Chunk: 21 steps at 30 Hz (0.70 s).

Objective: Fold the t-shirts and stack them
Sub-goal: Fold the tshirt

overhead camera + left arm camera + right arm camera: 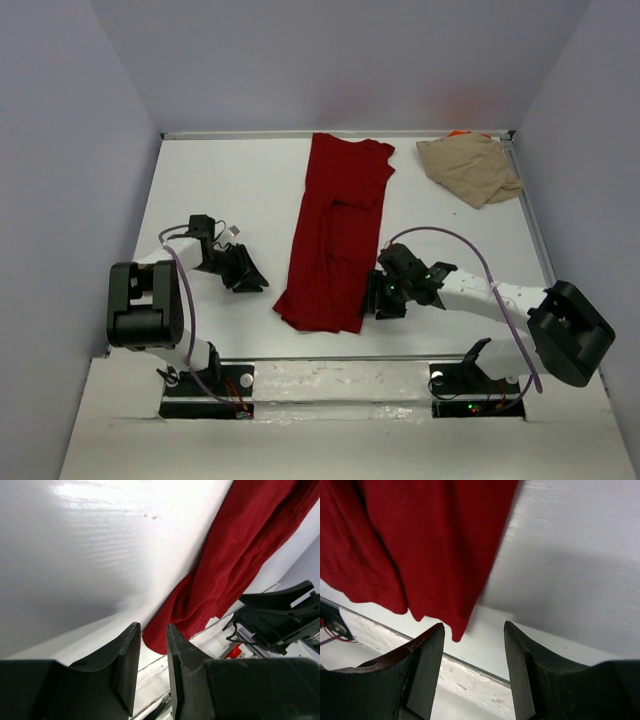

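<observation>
A dark red t-shirt [335, 235] lies folded into a long strip down the middle of the table [220, 190]. A tan t-shirt [470, 167] is crumpled at the back right corner, with a sliver of orange fabric [460, 133] behind it. My left gripper [247, 273] sits to the left of the red shirt's near end, apart from it, its jaws narrowly open and empty [152, 630]. My right gripper [380, 300] is low at the red t-shirt's [420, 540] near right corner, open [474, 630], with the corner just ahead of its left finger [427, 655].
Grey walls close in the table on the left, back and right. A metal rail [330, 358] runs along the near edge just in front of the red shirt's hem. In the left wrist view the right gripper [280, 615] shows beyond the red t-shirt [235, 550].
</observation>
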Tool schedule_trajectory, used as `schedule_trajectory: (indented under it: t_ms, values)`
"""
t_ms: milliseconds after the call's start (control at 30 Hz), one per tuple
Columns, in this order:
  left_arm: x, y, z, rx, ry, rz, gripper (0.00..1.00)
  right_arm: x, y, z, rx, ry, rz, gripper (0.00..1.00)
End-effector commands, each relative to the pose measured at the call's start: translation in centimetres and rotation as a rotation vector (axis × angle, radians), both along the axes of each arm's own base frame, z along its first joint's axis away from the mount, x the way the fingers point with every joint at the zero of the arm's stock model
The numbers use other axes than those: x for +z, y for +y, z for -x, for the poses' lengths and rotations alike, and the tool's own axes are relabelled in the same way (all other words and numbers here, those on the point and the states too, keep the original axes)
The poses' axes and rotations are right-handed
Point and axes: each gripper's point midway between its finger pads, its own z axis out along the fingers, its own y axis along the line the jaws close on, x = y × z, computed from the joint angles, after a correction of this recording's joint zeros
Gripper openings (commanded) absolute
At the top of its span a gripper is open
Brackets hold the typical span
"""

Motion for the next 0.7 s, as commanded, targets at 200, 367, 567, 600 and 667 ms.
schedule_trajectory:
  t_ms: [200, 367, 567, 600, 667]
  values:
    - [0.4, -3.4, 1.7, -0.043, 0.030, 0.064, 0.36, 1.1, 1.3, -0.9, 0.015, -0.030, -0.074, 0.57]
    - [0.8, -5.6, 2.9, -0.089, 0.043, 0.163, 0.36, 1.8, 1.7, -1.2, 0.009, -0.046, -0.121, 0.57]
    - [1.2, -6.8, 4.1, -0.092, 0.057, 0.254, 0.26, 2.4, 1.0, -1.5, -0.013, -0.052, -0.153, 0.57]
    - [1.2, -6.8, 4.2, -0.092, 0.054, 0.254, 0.21, 2.2, 0.9, -1.3, -0.011, -0.043, -0.153, 0.57]
    - [1.2, -6.8, 4.2, -0.095, 0.052, 0.254, 0.08, 2.0, 0.7, -1.3, -0.017, -0.034, -0.151, 0.57]
